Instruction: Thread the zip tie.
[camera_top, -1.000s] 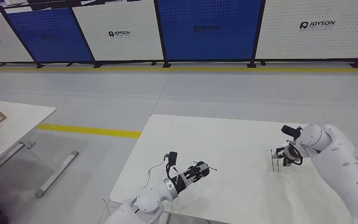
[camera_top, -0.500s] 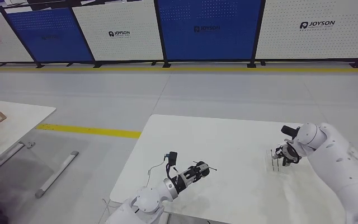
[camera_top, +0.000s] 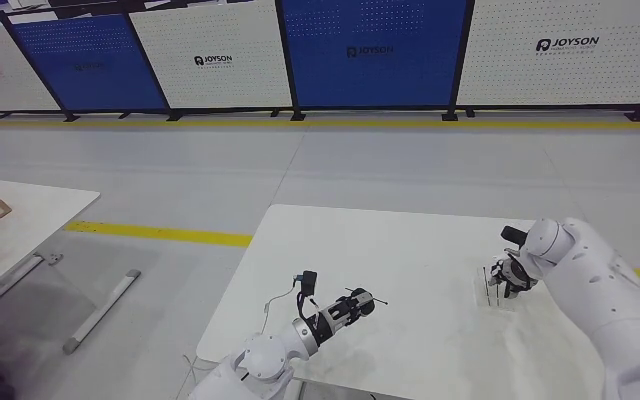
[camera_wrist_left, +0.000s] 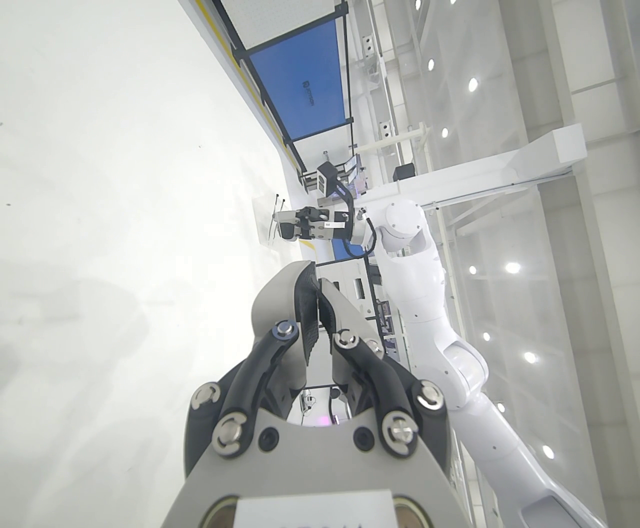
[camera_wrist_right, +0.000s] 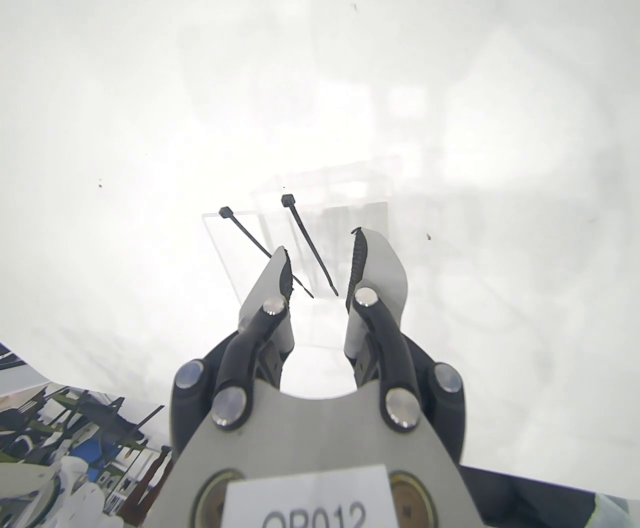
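Note:
Two black zip ties (camera_wrist_right: 307, 240) stand tilted in a clear acrylic stand (camera_wrist_right: 370, 212) on the white table (camera_top: 400, 250), near its right edge. My right gripper (camera_wrist_right: 320, 245) is open at the stand, with one tie between its fingers and the other tie (camera_wrist_right: 242, 230) passing behind one finger. From above, the right gripper (camera_top: 497, 280) hovers over the stand (camera_top: 483, 285). My left gripper (camera_wrist_left: 315, 272) is shut and held above the table's front left. In the top view a thin black zip tie (camera_top: 380, 300) crosses the left gripper's (camera_top: 365, 297) fingertips.
The table between the two arms is bare white. A second white table (camera_top: 40, 215) stands off to the left across the floor. Blue and white panels (camera_top: 375, 50) line the back, behind a yellow floor line.
The right arm has edged slightly toward the stand. The left arm has not moved.

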